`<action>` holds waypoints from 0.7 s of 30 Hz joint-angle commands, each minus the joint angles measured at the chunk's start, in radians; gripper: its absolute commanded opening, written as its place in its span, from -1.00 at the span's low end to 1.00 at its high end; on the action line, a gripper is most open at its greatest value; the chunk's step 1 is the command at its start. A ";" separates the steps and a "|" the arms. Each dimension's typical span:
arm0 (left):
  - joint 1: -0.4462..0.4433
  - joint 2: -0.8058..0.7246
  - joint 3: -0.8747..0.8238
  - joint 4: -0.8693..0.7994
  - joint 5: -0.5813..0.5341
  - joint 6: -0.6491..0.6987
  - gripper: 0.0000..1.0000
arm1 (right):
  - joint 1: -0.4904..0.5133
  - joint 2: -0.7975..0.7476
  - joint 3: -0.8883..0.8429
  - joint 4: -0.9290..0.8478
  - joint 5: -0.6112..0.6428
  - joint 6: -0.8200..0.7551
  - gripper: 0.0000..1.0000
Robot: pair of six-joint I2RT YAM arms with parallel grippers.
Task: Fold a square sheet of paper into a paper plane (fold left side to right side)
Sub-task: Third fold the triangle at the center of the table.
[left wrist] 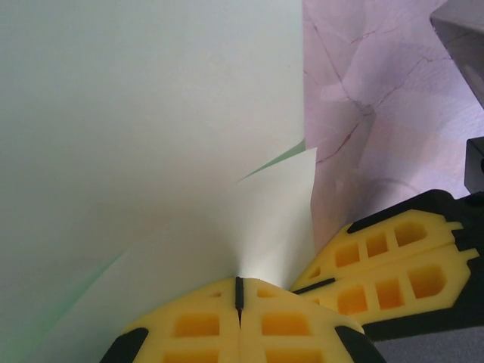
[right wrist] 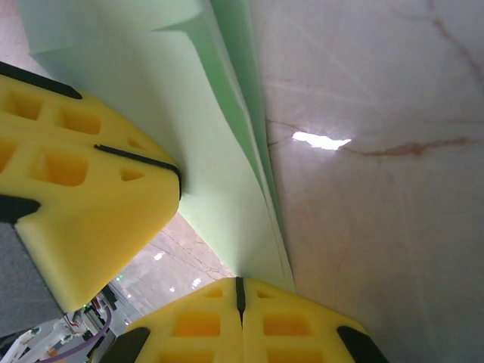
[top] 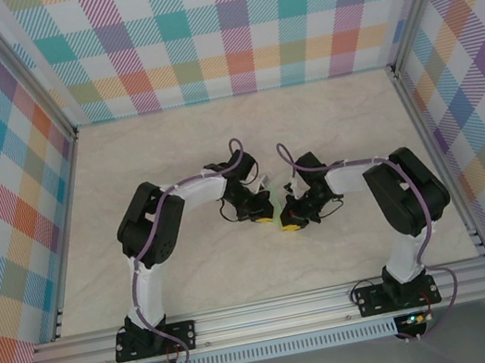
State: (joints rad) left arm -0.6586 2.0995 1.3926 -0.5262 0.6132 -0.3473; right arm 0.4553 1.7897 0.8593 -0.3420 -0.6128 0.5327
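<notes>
Both arms meet in the middle of the overhead shot, and the pale green paper is just a small sliver squeezed between the two yellow-tipped grippers, a bit below the frame's center. It's over the marble-look table, with the plaid walls all around.

In the left wrist shot, the left gripper sits at the bottom center. Its fingers are pressed together with the paper pinched in the seam and fanning up across the left and middle of the frame. You can see at least two layers, one edge peeking out behind another. The right gripper comes in from the lower right, also clamped on the paper's bottom edge, right beside the left one.

The right wrist shot shows the same thing. The right gripper at the bottom is closed on the layered paper, and the left gripper bites it from the left.
</notes>
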 commanded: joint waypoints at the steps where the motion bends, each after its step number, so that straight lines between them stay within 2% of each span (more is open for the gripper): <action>1: 0.007 0.039 0.013 -0.025 -0.071 0.010 -0.94 | 0.000 0.024 -0.052 -0.092 0.152 0.001 -1.00; 9: 0.029 0.052 -0.012 -0.021 -0.088 0.015 -0.96 | -0.004 -0.019 -0.107 -0.107 0.161 0.004 -1.00; 21: 0.037 0.036 -0.012 -0.005 -0.061 0.013 -0.95 | -0.067 -0.141 -0.196 -0.139 0.163 -0.021 -1.00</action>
State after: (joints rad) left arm -0.6506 2.1067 1.3941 -0.5220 0.6346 -0.3466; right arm 0.4057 1.6482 0.7059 -0.3038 -0.5648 0.5339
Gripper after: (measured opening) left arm 0.042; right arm 0.046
